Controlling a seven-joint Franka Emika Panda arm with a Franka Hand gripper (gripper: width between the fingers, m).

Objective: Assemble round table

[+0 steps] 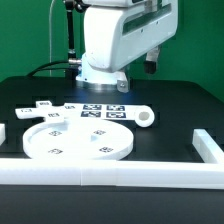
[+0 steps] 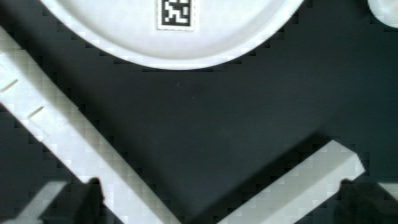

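Black tabletop — round disc carries square tags.

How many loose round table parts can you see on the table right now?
3. The round disc lies front centre; the post is by its edge toward the exterior view's right; the cross-shaped foot sits behind it toward that view's left. None seems hidden.

Exterior view faces the arm; wrist view looks closely down at disc.
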